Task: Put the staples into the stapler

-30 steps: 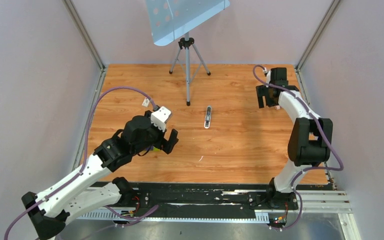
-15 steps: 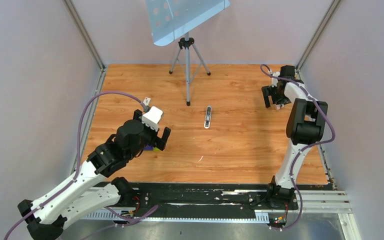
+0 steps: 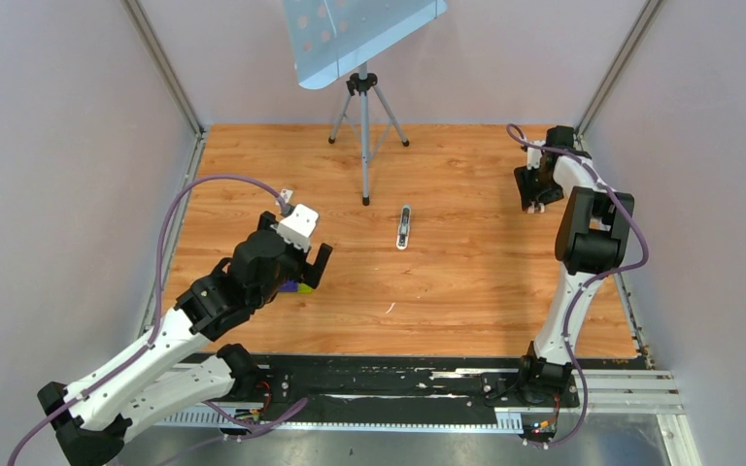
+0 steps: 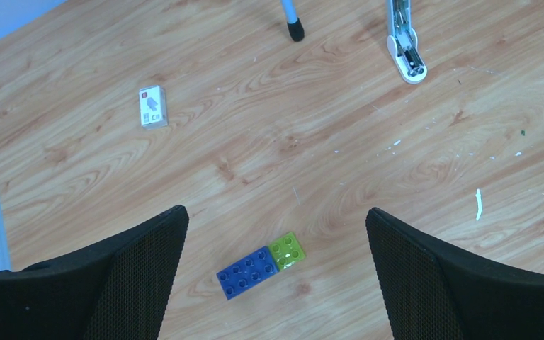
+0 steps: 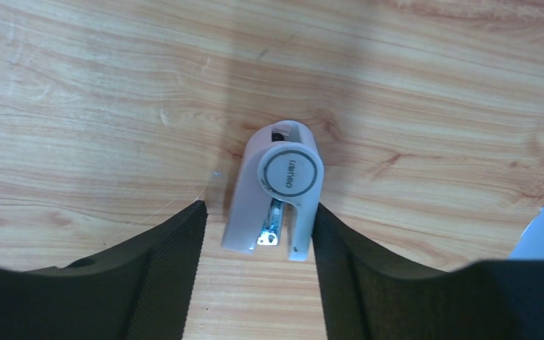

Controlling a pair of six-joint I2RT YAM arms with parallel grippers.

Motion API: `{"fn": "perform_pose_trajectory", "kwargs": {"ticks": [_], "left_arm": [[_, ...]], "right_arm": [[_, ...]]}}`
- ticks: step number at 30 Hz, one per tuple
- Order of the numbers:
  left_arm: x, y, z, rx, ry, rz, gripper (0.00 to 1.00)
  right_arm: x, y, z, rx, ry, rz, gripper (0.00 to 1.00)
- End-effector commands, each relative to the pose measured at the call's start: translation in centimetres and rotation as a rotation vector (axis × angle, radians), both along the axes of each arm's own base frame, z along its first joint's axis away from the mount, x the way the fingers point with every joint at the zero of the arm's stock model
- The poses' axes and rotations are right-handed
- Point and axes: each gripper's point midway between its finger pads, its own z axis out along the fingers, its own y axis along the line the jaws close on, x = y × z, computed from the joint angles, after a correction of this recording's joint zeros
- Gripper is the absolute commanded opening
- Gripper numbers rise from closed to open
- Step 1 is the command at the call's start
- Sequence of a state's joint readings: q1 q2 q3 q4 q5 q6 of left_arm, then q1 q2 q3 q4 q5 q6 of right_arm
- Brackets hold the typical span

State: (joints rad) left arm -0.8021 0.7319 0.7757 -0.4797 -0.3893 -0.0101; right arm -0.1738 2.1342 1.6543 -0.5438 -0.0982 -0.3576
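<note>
Pale pink stapler (image 5: 276, 191), with a round stamped cap and a silver channel (a tiny thing), lies well right of the tripod (image 3: 364, 146), between the right gripper's (image 5: 258, 211) half-closed jaws. They do not grip it yet. The left gripper (image 4: 275, 212), near-left of the tripod, gapes wide.

The wooden table (image 3: 466, 291) bears a stapler (image 5: 275, 191), slim white piece (image 3: 404, 228), blue-and-green block (image 4: 262, 263), white box (image 4: 152, 106) and tripod (image 3: 365, 146).
</note>
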Motion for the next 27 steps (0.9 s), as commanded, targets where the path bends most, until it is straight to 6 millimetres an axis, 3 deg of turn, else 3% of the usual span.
{"fn": "perform_pose_trajectory", "kwargs": {"ticks": [1, 8, 12, 20, 27], "left_arm": [[0.2, 0.2, 1.1, -0.022, -0.033, 0.018, 0.97], [0.2, 0.2, 1.3, -0.046, -0.042, 0.025, 0.96], [0.2, 0.1, 1.4, -0.065, -0.053, 0.02, 0.95], [0.2, -0.2, 1.9, -0.173, -0.016, 0.086, 0.93], [0.1, -3.3, 2.9, -0.301, 0.022, 0.001, 0.9]], "right_arm": [[-0.8, 0.3, 0.6, 0.049, 0.029, -0.024, 0.55], [-2.1, 2.2, 3.1, 0.129, -0.004, -0.134, 0.37], [-3.4, 4.6, 4.8, 0.236, -0.019, -0.185, 0.36], [-6.8, 12.0, 9.4, 0.553, -0.078, -0.157, 0.34], [-11.7, 20.1, 12.5, 0.826, -0.111, -0.052, 0.35]]}}
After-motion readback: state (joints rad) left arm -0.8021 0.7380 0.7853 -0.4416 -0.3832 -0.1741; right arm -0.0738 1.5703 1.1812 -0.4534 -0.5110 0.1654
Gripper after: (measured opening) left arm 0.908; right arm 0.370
